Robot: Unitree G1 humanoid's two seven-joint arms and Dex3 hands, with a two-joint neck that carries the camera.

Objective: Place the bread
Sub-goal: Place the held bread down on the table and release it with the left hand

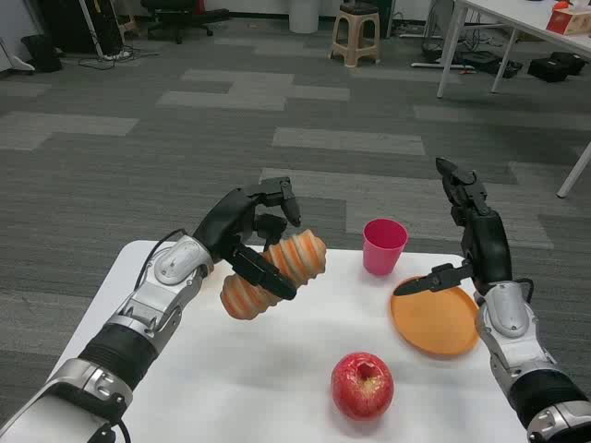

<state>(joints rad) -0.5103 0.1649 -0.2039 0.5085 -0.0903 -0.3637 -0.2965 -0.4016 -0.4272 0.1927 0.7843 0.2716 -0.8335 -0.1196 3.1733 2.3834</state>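
Left hand grasping the bread, a ridged orange-and-tan loaf, fingers wrapped over its top and one dark finger crossing its front. Loaf carried clear of the desk, tilted, higher end toward the far edge. Grip is across the middle, likely so the loaf stays balanced and can be set down flat.

Right hand raised over the right side of the desk, released, fingers apart and holding nothing; thumb points left above the far rim of the orange plate. Probably parked there to keep out of the way, though whether it brushes the plate rim is hard to tell from this angle.

Outward: the orange plate lies bare at the desk's right, the likeliest landing spot for the bread, well apart from it now. A pink cup stands upright just behind the plate, near the far edge. A red apple sits near the front, between loaf and plate. Bread not yet placed; the carry must pass above the apple and short of the cup.
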